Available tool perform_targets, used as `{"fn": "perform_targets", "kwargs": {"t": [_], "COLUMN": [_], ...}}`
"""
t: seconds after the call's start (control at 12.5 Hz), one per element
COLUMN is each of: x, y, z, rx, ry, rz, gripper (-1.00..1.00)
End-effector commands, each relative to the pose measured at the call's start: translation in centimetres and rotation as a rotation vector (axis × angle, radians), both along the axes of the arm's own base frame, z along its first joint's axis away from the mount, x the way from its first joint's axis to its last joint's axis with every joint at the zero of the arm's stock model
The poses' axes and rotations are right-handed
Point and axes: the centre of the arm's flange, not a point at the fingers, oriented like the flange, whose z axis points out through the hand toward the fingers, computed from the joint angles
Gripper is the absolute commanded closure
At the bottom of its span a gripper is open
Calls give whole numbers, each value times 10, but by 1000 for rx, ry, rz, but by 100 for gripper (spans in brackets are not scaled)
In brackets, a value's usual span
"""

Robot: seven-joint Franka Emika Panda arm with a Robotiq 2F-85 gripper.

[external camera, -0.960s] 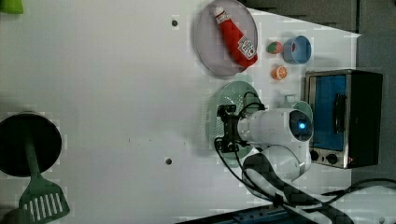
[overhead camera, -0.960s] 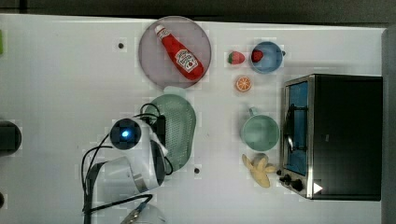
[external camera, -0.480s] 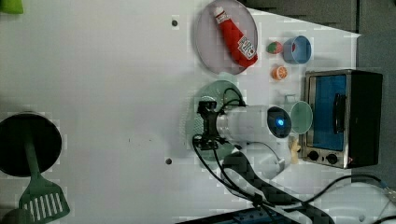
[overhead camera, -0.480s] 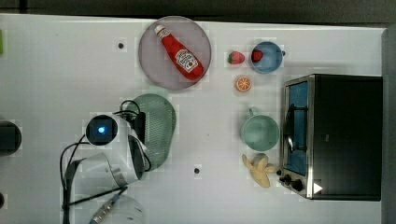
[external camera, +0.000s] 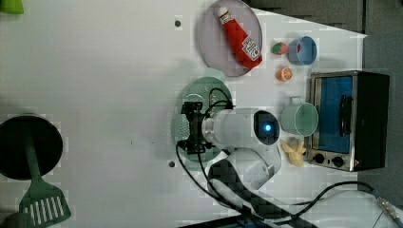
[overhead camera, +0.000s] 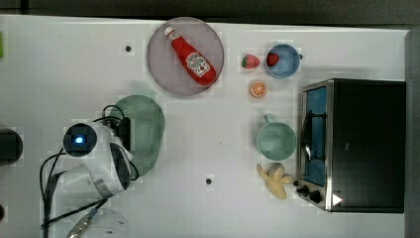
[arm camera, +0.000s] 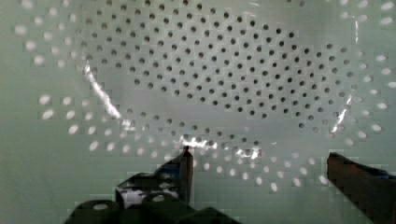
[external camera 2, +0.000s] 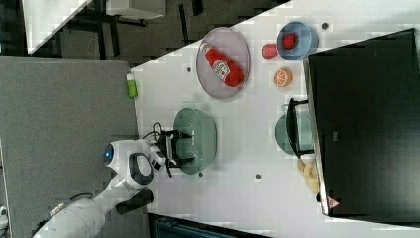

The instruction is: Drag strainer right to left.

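From the top view we see one strainer [overhead camera: 146, 131] lying on the white table [overhead camera: 59, 64], below the plate [overhead camera: 163, 59] and towards the top view's left, well apart from the toaster oven [overhead camera: 361, 144]. The arm's white wrist covers the strainer's left part, which we read as the gripper being set down inside the bowl so it can push the wall sideways. We count one ketchup bottle [overhead camera: 190, 55] on the plate, one mug [overhead camera: 275, 141], one blue bowl [overhead camera: 283, 60], two strawberries, one loose [overhead camera: 250, 61] and one in the blue bowl, one orange slice [overhead camera: 258, 89] and one banana [overhead camera: 275, 179].

In the left view the gripper [external camera: 191, 129] sits over the strainer's left half, fingers spread across it. One black pot [external camera: 26, 147] and one green spatula [external camera: 43, 204] lie far off at the left view's left edge.

In the right view the strainer stands just below the plate, and the gripper reaches into it from the right view's left side.

In the wrist view the holed floor of the strainer [arm camera: 210, 79] lies right under the camera, and the two dark fingers [arm camera: 184, 168] stand wide apart inside the bowl, clamped on nothing. We judge they are pressing inside it to drag rather than lift.
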Motion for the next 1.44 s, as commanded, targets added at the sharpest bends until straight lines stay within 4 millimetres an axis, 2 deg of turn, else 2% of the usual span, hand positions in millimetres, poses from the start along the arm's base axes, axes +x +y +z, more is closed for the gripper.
{"fn": "perform_targets", "kwargs": {"t": [0.08,0.56,1.04,1.28,1.44], "x": [1,1,0,4,12], "y": [49,93,117,118,103], "z": [5,4,2,8,26], "rx": [26,54,72,78,50], "ry": [-2,-23,-26,-36,-28], "rz": [-83,-41,-24,-29,-10], "gripper": [-100,-100,-100,-100,-100]}}
